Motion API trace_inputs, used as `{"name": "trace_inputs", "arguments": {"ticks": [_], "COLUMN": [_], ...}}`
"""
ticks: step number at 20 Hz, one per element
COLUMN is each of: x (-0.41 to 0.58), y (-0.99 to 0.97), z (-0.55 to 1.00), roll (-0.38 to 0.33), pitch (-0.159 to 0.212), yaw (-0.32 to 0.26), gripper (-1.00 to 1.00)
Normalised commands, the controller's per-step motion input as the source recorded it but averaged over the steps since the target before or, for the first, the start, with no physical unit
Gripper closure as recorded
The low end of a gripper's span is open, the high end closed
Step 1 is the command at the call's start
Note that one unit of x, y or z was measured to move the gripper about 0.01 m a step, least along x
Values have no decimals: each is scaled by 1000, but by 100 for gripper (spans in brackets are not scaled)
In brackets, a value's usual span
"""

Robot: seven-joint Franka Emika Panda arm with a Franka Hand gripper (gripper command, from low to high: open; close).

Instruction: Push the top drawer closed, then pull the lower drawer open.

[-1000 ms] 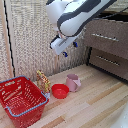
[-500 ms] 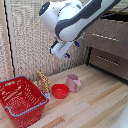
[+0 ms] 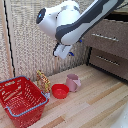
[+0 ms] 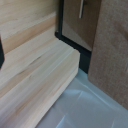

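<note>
The brown dresser stands at the exterior view's right. Its top drawer (image 3: 111, 41) has a silver bar handle and sticks out a little, with a dark gap above its front. Below it, the lower drawer (image 3: 109, 62) sits further back. My gripper (image 3: 62, 51) hangs in the air to the left of the dresser, well apart from both drawers and above the pink cup. Its fingers are blurred. In the wrist view a dresser front with a silver handle (image 4: 81, 8) appears beyond the wooden floor; I cannot tell which drawer it is.
A red wire basket (image 3: 21, 99) sits at the exterior view's lower left. A red bowl (image 3: 60, 91), a pink cup (image 3: 73, 82) and a small yellow-brown toy (image 3: 43, 81) lie on the wooden floor under the arm. A woven panel (image 3: 25, 40) stands behind.
The arm has turned the gripper a little, at about the same height. The drawers and floor objects have not moved.
</note>
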Motion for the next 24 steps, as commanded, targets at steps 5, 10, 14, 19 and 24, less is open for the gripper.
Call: {"name": "trace_inputs", "arguments": {"ticks": [5,10,14,19,24], "x": [55,0,0,0,5], "y": [-219,-366,-434,-533,-633], "z": [94,9,120,21,5], "roll": [-271,-250,-251,-211,-162], "pitch": [-62,-82,-32,-3,1], "yaw": [114,123,87,85,83], "gripper": [-100,-100,-100,-100,-100]}}
